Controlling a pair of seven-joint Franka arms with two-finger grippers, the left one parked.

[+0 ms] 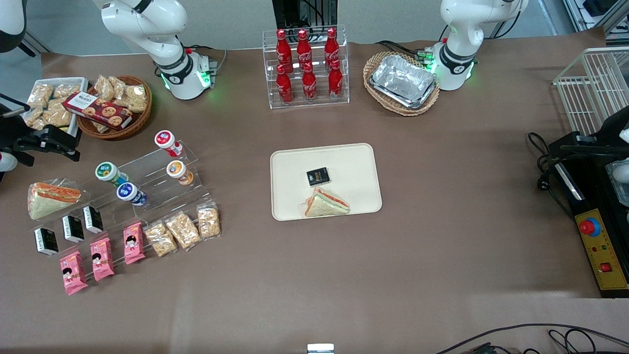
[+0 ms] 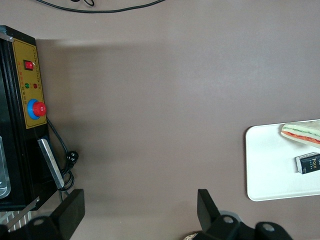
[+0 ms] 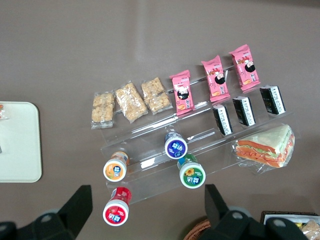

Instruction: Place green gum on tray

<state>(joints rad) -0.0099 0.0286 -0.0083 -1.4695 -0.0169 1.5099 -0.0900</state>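
Note:
The green gum (image 1: 109, 172) stands on a clear acrylic step stand (image 1: 162, 184) toward the working arm's end of the table. It has a green-rimmed white lid and also shows in the right wrist view (image 3: 192, 174). The cream-beige tray (image 1: 295, 164) lies mid-table and holds a wrapped sandwich (image 1: 327, 202) and a small black packet (image 1: 318, 176). A corner of the tray shows in the right wrist view (image 3: 20, 145). My gripper (image 1: 73, 145) hovers high above the stand, open and empty, well apart from the gum. Its fingers (image 3: 80, 205) show wide apart in the right wrist view.
Blue-lidded (image 1: 130, 192), orange-lidded (image 1: 178, 170) and red-lidded (image 1: 166, 139) canisters share the stand with pink snack packs (image 1: 102, 258), black packets (image 1: 73, 228), cracker bags (image 1: 184, 230) and a sandwich (image 1: 51, 199). A snack basket (image 1: 115, 105), a cola rack (image 1: 305, 66) and a foil-tray basket (image 1: 403, 82) stand farther back.

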